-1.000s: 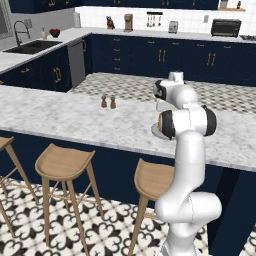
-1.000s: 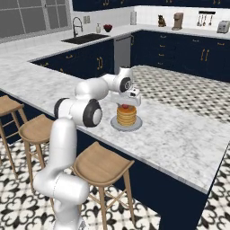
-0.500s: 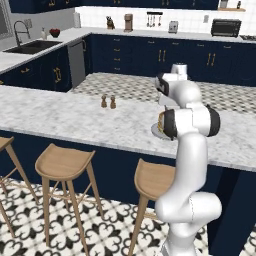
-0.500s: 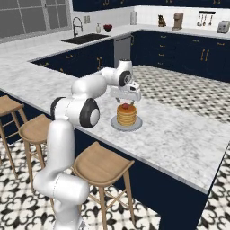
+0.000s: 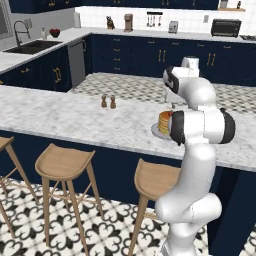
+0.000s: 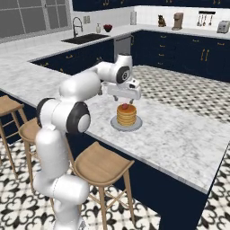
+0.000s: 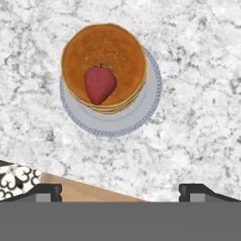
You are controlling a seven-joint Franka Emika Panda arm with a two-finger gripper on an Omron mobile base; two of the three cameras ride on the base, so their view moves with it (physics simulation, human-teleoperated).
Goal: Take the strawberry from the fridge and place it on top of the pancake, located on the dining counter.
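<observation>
At the bottom of the hand view the gripper [image 7: 120,190] has its two dark tips spread far apart, nothing between them. Above them lies the marbled dining counter [image 7: 197,117], and in the upper left of that frame the pancake [image 7: 104,66] sits on its pale plate [image 7: 141,113], with the strawberry [image 7: 99,84] lying on top (red, its point toward the frame's bottom). In the right base view the gripper [image 6: 126,95] hangs just above the stack at centre; two brown shakers [image 5: 108,102] stand farther left along the slab in the left base view.
</observation>
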